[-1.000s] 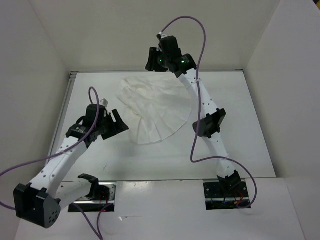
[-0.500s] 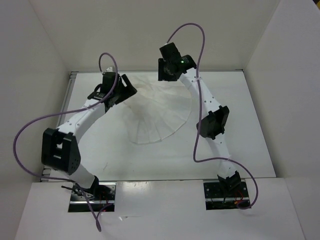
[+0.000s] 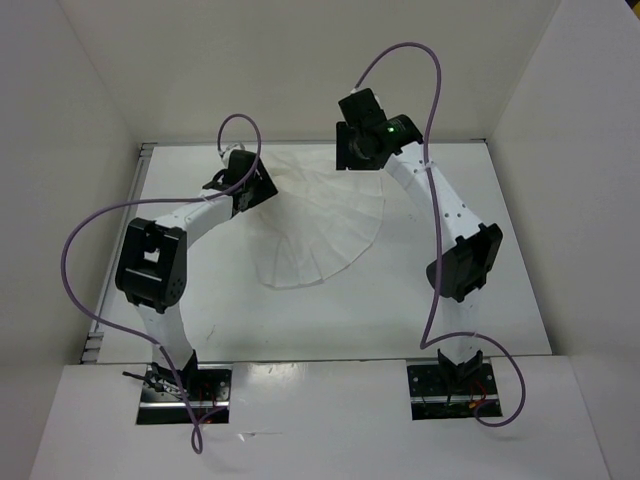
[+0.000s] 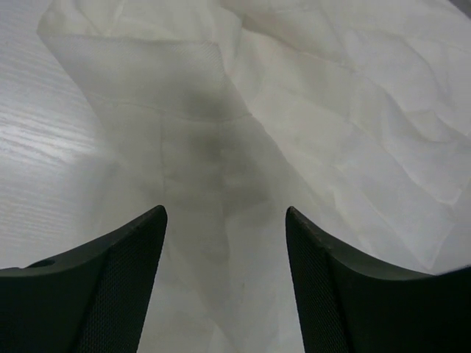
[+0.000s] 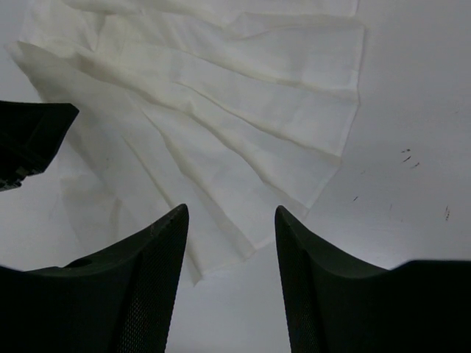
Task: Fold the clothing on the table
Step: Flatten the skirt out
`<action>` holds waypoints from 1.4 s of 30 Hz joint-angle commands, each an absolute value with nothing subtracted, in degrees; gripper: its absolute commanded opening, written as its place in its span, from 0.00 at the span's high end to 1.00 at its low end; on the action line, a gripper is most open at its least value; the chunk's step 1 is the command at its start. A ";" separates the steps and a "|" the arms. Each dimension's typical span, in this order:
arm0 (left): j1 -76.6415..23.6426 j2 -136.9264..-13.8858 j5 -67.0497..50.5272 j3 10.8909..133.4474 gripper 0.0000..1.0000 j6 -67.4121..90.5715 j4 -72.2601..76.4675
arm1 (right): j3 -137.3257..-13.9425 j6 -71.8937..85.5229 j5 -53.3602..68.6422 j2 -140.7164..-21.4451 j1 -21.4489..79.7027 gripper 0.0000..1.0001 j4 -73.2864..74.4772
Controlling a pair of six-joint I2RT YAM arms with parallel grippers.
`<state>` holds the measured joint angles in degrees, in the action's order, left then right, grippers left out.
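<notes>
Top view: clothing (image 3: 320, 225) is spread fan-wise at far centre of table (image 3: 480, 290), with bare margin left, right and near. Both arms are arched over its far corners.
Left wrist: left pincer (image 4: 224, 213) is held wide above cloth.
Right wrist: right pincer (image 5: 229, 209) is also held wide, nothing gripped.

Arched up from the bottom corners of the overhead frame toward upper centre, with the left gripper (image 3: 258, 183) left of middle and the right gripper (image 3: 350, 152) right of middle, both pointed downward, jaws parted and empty.
</notes>
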<state>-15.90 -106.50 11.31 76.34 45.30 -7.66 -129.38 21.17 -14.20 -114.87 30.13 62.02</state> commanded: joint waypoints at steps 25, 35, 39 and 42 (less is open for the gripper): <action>-34.00 -96.62 -22.47 78.60 1.00 26.37 -14.05 | -127.08 22.59 -23.29 -113.03 25.85 0.42 60.38; -28.67 -81.48 1.21 67.24 1.00 38.84 -25.93 | -125.77 22.59 -22.06 -111.88 25.22 0.42 60.39; -22.08 -79.54 3.34 64.34 1.00 41.04 -29.34 | -125.16 21.80 -16.90 -112.41 25.22 0.42 59.85; -19.87 -79.54 4.04 63.81 1.00 41.04 -31.37 | -123.32 20.66 -13.63 -112.93 25.22 0.42 59.24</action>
<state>-21.02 -81.65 1.26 64.20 39.27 -27.66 -124.36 21.78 -17.67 -114.26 24.88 60.10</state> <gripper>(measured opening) 0.007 0.578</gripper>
